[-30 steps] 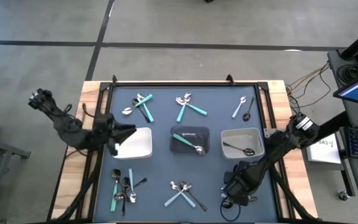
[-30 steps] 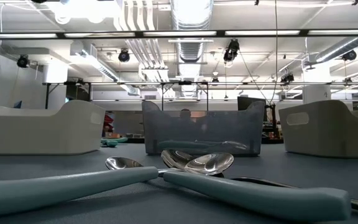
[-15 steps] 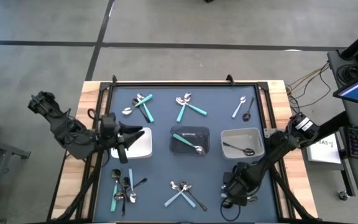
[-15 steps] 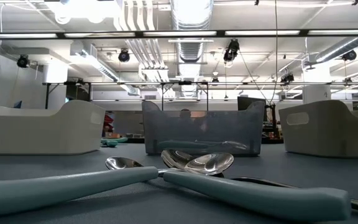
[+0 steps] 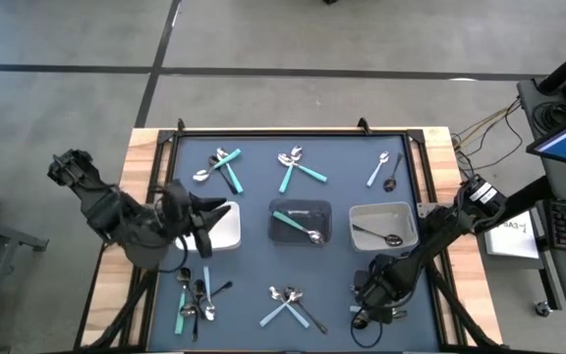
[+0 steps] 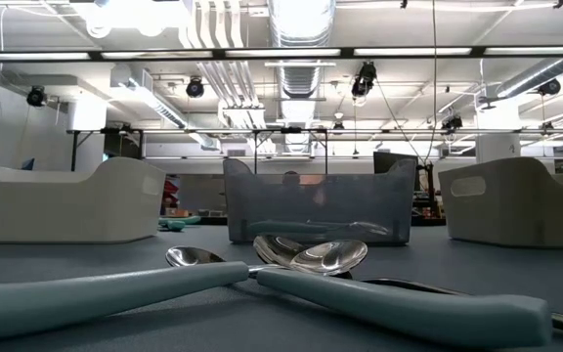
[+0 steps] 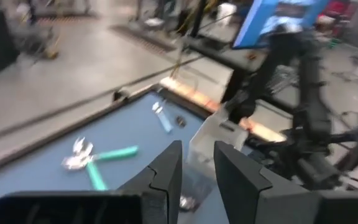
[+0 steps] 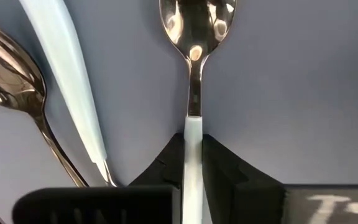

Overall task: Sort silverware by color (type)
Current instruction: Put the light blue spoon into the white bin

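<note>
- Right claw (image 8: 192,163), at the tabletop's (image 5: 342,265) near edge, is clamped on a teal-handled spoon (image 8: 193,74); only its wrist view shows this grip.
- Left claw (image 7: 196,168), over the white tray (image 5: 226,228) at the left edge, is partly open and empty.
- Seen from above, the right arm hides that spoon.
- Silverware (image 5: 291,167) lies in scattered clusters.

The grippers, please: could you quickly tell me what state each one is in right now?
Left gripper: open, holding nothing, above the left white tray.
Right gripper: shut on the teal-handled spoon.

Two black jointed arms (image 5: 116,211), angular matte-black claw fingers (image 7: 166,180).
</note>
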Robot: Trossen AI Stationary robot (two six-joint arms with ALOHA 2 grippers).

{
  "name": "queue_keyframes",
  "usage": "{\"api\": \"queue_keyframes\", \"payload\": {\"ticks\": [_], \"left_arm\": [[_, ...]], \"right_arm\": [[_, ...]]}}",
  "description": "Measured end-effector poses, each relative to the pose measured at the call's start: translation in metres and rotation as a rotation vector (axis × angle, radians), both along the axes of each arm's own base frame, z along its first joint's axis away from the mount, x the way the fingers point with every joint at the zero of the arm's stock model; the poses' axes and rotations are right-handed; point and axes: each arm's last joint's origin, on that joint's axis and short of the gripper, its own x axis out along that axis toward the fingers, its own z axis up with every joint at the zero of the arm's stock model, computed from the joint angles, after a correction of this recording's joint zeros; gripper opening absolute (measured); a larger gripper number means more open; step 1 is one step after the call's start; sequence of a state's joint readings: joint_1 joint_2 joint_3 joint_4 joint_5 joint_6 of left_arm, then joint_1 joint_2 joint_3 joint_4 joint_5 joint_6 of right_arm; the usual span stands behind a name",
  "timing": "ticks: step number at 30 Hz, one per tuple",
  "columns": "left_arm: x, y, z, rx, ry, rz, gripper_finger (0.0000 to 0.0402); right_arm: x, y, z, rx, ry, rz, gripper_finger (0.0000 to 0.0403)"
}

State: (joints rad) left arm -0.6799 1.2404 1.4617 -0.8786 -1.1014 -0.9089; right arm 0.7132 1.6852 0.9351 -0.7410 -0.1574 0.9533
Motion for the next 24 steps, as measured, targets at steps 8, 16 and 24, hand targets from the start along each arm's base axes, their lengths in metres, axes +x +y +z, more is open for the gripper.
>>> {"api": "queue_keyframes", "payload": {"ticks": [8, 16, 24], "left_arm": [[-0.007, 0.0, -0.056, -0.07, 0.115, 0.059, 0.0076], [-0.009, 0.003, -0.117, -0.089, 0.193, 0.13, 0.0076], [-0.003, -0.005, -0.143, -0.105, 0.334, -0.048, 0.0076]], "right_arm": [[0.007, -0.007, 0.007, 0.031, -0.031, -0.011, 0.0021], [0.044, -0.027, 0.031, -0.04, -0.224, -0.138, 0.002], [0.103, -0.071, 0.078, -0.117, -0.48, -0.281, 0.002]]}}
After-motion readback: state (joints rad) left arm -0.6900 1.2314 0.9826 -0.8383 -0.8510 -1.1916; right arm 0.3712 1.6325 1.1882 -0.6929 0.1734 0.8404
